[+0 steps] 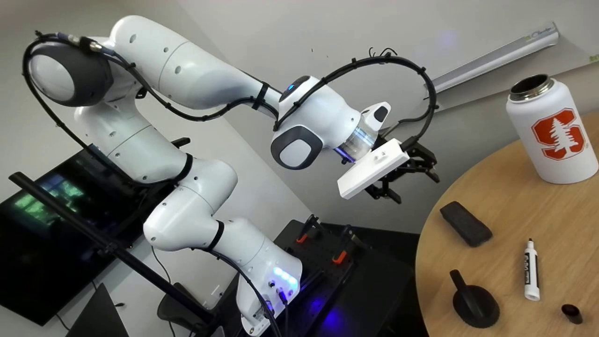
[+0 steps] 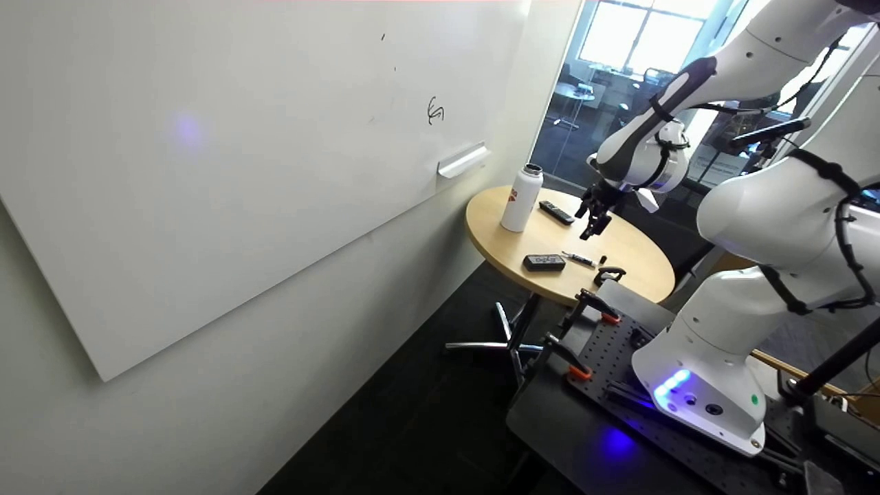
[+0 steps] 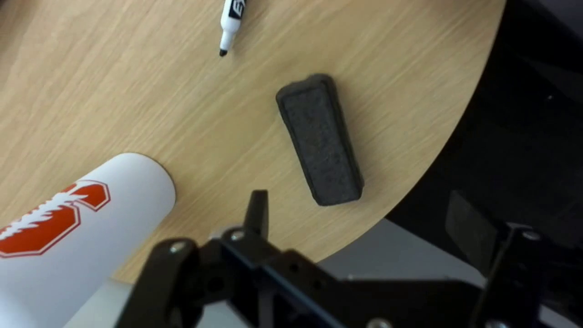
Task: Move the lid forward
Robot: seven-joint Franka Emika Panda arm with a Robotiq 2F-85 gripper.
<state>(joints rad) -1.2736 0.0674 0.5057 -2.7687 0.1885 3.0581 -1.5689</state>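
The small black round lid (image 1: 476, 309) rests on the round, light wood-grain tabletop (image 1: 507, 201), near the rim, its raised loop handle (image 1: 461, 283) facing up. Adjacent lies a white cylindrical marker pen (image 1: 531, 274) with black lettering and an exposed black tip. A short dark cylindrical cap (image 1: 572, 313) is located near the pen's rear end. A flat black rectangular block (image 1: 466, 223) lies further along, also near the rim. The tall white bottle (image 1: 552, 131) with a red emblem stands upright beyond the block; its metal-rimmed mouth is uncovered. In an exterior view, a slim black oblong device (image 2: 556, 212) lies near the bottle. From where I stand, the black two-finger end effector (image 1: 416, 187) is raised, apart from all items; in the wrist view, its fingers (image 3: 258, 212) are spread wide apart. A white jointed arm (image 1: 201, 182) carries it.
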